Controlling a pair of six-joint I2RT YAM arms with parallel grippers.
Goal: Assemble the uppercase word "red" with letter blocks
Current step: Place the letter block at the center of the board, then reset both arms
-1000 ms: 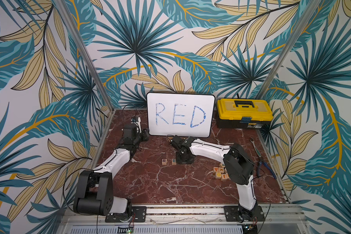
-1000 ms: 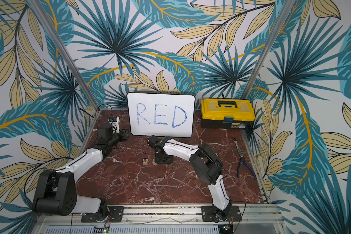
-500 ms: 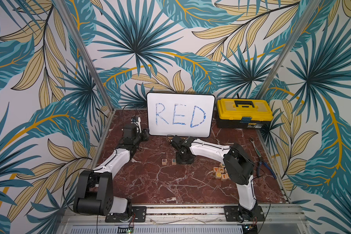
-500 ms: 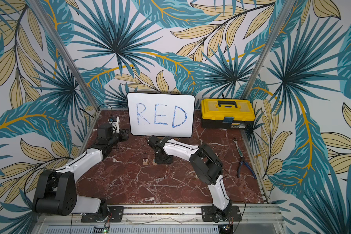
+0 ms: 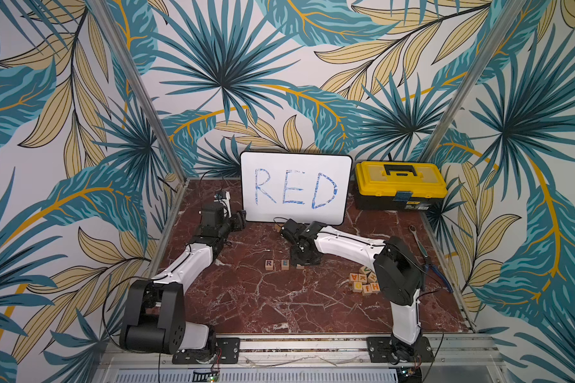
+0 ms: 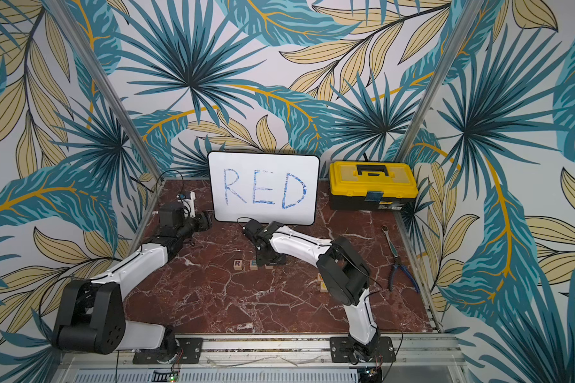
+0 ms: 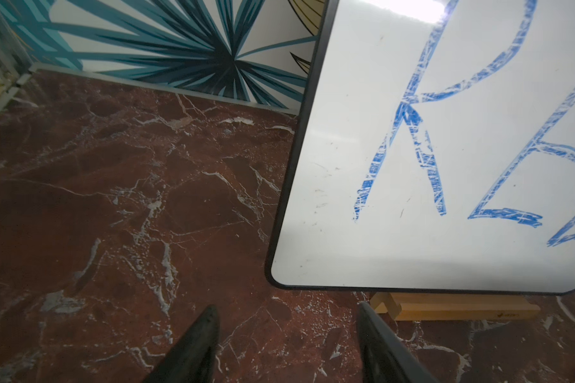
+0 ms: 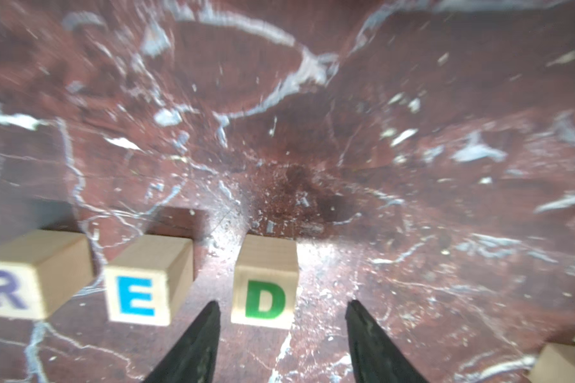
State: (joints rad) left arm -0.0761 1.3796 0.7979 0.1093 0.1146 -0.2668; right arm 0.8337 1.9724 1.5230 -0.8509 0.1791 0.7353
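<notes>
Right hand (image 8: pixel 281 308) open, fingers either side of D block (image 8: pixel 264 282), touching neither side; D stands free on worktop (image 8: pixel 312 132). Left hand (image 7: pixel 287 318) open, empty, near whiteboard (image 7: pixel 412 132).

Row, starting from whiteboard's left side: R block (image 8: pixel 30 272), E block (image 8: pixel 146 278), D. Three blocks; word reads RED.

Risk: finger catches D when hand withdraws, turns it or pushes it against E. D-E gap looks about the same as R-E gap.

Spare blocks (image 5: pixel 364 280): about seven, pile partly hidden by right arm.
</notes>
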